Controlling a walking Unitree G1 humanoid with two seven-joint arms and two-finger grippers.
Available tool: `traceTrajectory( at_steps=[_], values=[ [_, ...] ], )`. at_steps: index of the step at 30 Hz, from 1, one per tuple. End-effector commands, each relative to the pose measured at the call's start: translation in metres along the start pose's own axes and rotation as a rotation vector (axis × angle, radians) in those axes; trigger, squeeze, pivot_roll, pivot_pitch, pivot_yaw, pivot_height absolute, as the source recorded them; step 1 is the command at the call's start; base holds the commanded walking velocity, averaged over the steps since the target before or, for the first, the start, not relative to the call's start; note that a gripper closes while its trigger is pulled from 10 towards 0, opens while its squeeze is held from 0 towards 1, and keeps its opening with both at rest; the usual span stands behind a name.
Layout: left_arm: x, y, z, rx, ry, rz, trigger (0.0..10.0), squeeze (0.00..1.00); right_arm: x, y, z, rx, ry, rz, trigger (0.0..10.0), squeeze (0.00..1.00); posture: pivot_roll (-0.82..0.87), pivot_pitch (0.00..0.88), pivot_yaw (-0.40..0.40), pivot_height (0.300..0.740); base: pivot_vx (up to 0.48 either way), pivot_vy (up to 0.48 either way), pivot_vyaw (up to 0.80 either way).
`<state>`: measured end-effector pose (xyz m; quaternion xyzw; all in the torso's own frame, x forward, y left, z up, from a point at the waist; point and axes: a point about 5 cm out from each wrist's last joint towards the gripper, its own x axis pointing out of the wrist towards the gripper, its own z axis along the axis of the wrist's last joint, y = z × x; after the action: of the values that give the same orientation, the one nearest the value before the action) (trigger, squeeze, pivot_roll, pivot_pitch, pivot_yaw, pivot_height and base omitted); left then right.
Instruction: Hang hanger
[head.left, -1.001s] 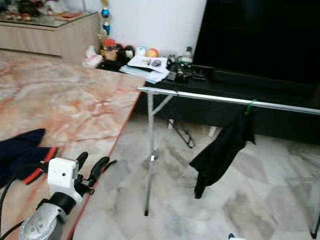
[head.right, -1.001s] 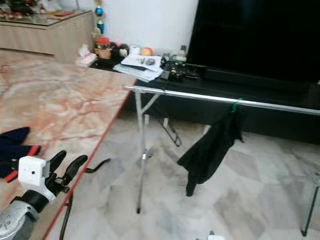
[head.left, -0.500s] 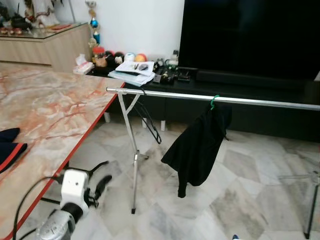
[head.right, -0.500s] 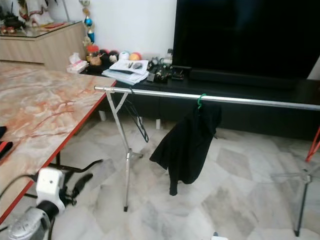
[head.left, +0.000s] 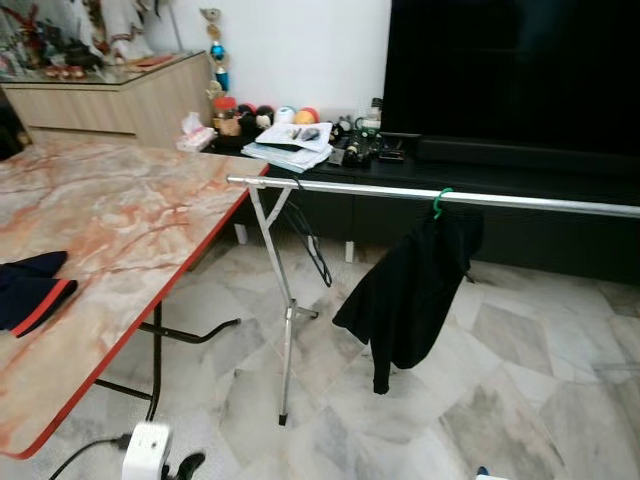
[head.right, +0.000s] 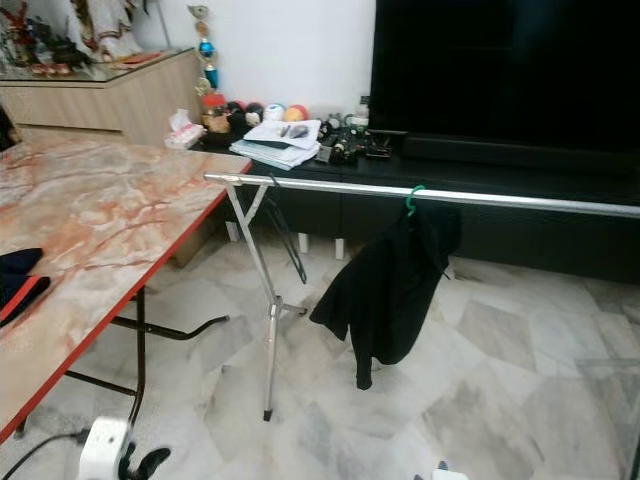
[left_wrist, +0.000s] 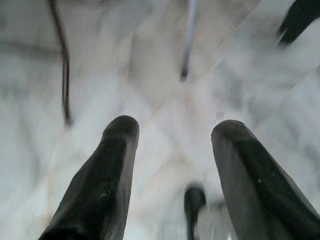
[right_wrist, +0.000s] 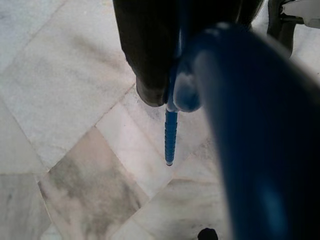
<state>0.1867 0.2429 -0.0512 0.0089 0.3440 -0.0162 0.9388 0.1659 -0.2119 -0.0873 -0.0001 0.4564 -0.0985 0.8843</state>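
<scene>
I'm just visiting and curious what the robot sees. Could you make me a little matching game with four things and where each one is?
Things:
1. black garment
2. blue hanger
3. navy cloth
4. papers

Places:
A. on the marble table
B. in the right claw
C. on the dark TV bench
D. hanging from the metal rail

Pairs: 1-D, 2-B, 3-A, 4-C

Left end effector (left_wrist: 175, 135): two long, rounded black fingers, perhaps glossy; white boxy wrist camera (head.left: 146, 448).
</scene>
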Motion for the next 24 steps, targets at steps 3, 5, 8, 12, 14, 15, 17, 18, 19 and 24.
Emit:
traceTrajectory(
  at_steps=[3,5,8,12,14,15,17,18,19,24],
  values=[
    [-0.011,0.006,-0.035,-0.027,0.132,0.063,10.0,0.0,0.001,0.006,0.008,0.008,-0.027,0.013,10.0,0.0,0.17,0.0,0.006,0.74,0.0,0.0,0.0],
    [-0.013,0.005,-0.042,-0.037,0.156,0.068,10.0,0.0,0.002,0.007,0.009,0.008,-0.029,0.015,10.0,0.0,0.17,0.0,0.002,0.74,0.0,0.0,0.0],
    [-0.02,0.004,-0.057,-0.051,0.199,0.08,10.0,0.0,0.002,0.008,0.01,0.004,-0.033,0.021,10.0,0.0,0.17,0.0,-0.007,0.74,0.0,0.0,0.0],
    [-0.022,0.0,-0.064,-0.049,0.206,0.084,10.0,0.0,0.002,0.009,0.013,-0.001,-0.039,0.029,10.0,0.0,0.17,0.0,-0.016,0.74,0.0,-0.157,0.0],
    [-0.02,-0.001,-0.062,-0.046,0.197,0.083,10.0,0.0,0.002,0.009,0.013,0.001,-0.038,0.026,10.0,0.0,0.17,0.0,-0.017,0.74,0.0,-0.399,0.0],
    [-0.018,-0.004,-0.06,-0.026,0.187,0.071,10.0,0.0,0.002,0.009,0.012,0.005,-0.038,0.024,10.0,0.0,0.17,0.0,-0.019,0.74,0.0,-0.435,0.0],
    [-0.016,-0.007,-0.057,-0.016,0.176,0.062,10.0,0.0,0.002,0.008,0.012,0.008,-0.038,0.02,10.0,0.0,0.17,0.0,-0.02,0.74,0.0,-0.435,0.0],
    [-0.015,-0.008,-0.056,-0.017,0.174,0.062,10.0,0.0,0.002,0.008,0.012,0.009,-0.038,0.018,10.0,0.0,0.17,0.0,-0.02,0.74,0.0,-0.435,0.0],
    [-0.014,-0.008,-0.055,-0.017,0.171,0.062,10.0,0.0,0.002,0.008,0.012,0.011,-0.037,0.015,10.0,0.0,0.16,0.0,-0.021,0.74,0.0,-0.439,0.0],
    [-0.011,-0.012,-0.053,0.007,0.173,0.04,10.0,0.0,0.002,0.005,0.013,0.015,-0.038,0.004,10.0,0.0,0.15,0.0,-0.018,0.74,0.0,-0.437,0.0]
  ],
)
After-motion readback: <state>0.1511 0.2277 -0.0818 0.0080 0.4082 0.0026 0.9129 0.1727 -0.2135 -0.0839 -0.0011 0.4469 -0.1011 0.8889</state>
